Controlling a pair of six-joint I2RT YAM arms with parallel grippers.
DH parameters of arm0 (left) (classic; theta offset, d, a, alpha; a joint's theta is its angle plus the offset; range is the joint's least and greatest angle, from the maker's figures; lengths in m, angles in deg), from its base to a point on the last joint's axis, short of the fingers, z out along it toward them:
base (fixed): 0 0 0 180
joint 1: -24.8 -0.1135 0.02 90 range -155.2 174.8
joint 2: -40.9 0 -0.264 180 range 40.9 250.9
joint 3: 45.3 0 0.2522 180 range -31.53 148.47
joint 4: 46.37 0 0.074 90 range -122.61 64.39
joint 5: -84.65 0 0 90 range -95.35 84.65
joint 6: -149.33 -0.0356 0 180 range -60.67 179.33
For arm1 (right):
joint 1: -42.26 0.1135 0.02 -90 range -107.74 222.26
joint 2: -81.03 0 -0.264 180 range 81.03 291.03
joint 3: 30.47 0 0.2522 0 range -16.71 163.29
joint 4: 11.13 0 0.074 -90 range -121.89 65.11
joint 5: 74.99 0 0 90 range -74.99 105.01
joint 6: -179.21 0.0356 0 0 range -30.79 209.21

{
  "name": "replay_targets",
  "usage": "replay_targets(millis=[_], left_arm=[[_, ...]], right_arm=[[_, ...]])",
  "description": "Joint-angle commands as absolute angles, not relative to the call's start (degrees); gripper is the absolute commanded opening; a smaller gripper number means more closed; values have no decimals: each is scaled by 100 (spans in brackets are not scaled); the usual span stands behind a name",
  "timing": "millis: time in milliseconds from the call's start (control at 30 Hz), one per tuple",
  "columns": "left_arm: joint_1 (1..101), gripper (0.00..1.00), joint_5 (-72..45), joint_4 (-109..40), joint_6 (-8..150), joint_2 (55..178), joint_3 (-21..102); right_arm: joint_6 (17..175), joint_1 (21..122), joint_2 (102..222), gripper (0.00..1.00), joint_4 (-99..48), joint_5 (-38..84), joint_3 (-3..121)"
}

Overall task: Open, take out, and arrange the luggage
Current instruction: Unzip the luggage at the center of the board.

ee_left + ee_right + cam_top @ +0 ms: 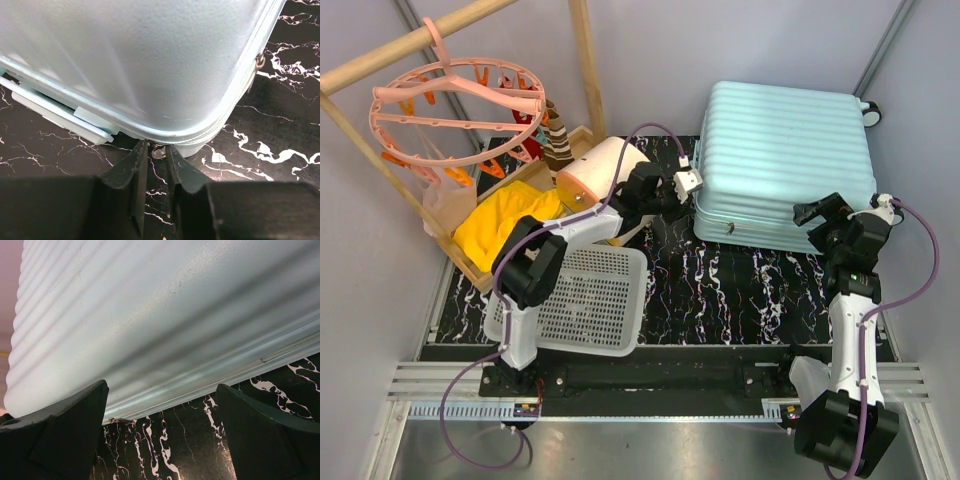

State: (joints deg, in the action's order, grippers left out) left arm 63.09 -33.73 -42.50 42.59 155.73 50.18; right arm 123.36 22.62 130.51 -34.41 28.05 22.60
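White arms [851, 340], black joints [535, 270] (purple cables [655, 125] alongside), dark fingers [131, 175].

Closed mint-blue suitcase [785, 160]
Lies flat, ribbed shell up, at one o'clock on the desk [720, 290]; a wheel [869, 110] at its two o'clock corner.

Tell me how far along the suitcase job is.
Unzipping begun: the luggage lies with its lid down, seam partly open. In hand: the left gripper closely flanks a small metal piece at its corner seam, likely the zip pull; the right gripper stands open. Left: the rest of the unzipping, opening, unpacking, arranging.
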Motion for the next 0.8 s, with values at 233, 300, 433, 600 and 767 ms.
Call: replay_targets(millis=[233,300,433,600,767], left_arm=[[6330,25,-3567,-4386,4043,15780,5346],[6330,23,-3619,-4386,4008,15788,5354],[6330,0,-3532,-4413,4122,15850,5442],[6321,0,-3190,-4605,4447,15868,5416],[6330,0,-2926,-5177,4824,15797,5161]], right_arm=[[12287,2231,12929,100,-3297,2802,2346],[12287,2231,12920,100,-3297,2793,2346],[12278,2222,12893,100,-3289,2767,2346],[12252,2231,12858,100,-3306,2723,2328],[12234,2231,12797,100,-3306,2714,2285]])
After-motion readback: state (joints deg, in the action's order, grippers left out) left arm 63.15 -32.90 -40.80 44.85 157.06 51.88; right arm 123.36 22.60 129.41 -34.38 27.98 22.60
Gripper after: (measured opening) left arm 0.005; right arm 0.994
